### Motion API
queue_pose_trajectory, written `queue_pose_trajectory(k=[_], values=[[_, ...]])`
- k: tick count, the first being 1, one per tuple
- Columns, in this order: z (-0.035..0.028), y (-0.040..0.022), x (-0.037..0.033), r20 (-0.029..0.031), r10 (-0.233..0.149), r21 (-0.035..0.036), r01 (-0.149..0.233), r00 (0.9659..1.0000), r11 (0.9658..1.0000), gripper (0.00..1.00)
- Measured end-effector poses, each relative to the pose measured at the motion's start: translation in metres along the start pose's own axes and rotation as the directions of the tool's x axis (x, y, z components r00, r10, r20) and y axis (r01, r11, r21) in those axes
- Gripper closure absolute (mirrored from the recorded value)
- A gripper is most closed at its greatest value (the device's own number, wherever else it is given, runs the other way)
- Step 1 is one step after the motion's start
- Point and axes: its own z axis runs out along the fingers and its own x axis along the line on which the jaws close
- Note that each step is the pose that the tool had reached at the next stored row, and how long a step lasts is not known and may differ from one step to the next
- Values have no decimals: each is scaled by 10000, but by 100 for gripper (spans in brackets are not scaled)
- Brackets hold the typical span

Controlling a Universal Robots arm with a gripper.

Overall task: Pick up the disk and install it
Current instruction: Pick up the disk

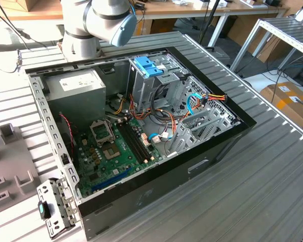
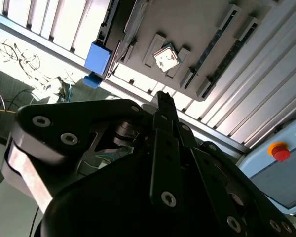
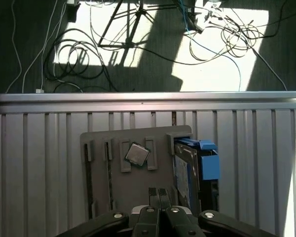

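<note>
First wrist view: gripper hangs over the grey holder on the slatted desk; fingers pressed together, nothing between them; disk stands on edge in the holder's end slot, blue rails on its outer side, near the gripper, apart from it; square chip lies in a neighbouring pocket. Exterior view: open computer case sits on the desk.
</note>
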Motion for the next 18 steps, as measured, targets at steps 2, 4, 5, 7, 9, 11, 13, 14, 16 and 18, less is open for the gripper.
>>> queue_pose_trajectory(k=[2, 4, 5, 7, 9, 11, 13, 14, 16, 18], values=[[0, -5, 0, 0, 28, -2, -28, 10000, 10000, 89], [0, -6, 0, 0, 30, -2, -30, 10000, 10000, 89], [1, -7, 0, 1, 29, -1, -29, 10000, 10000, 89], [0, -8, 0, 0, 29, -2, -29, 10000, 10000, 89], [0, -8, 0, 0, 29, -2, -29, 10000, 10000, 89], [0, -8, 0, 0, 29, -2, -29, 10000, 10000, 89], [0, -8, 0, 0, 29, -2, -29, 10000, 10000, 89], [0, -8, 0, 0, 29, -1, -29, 10000, 10000, 89], [1, -9, 0, 0, 29, -1, -29, 10000, 10000, 76], [0, -9, 0, 0, 29, -2, -29, 10000, 10000, 58]])
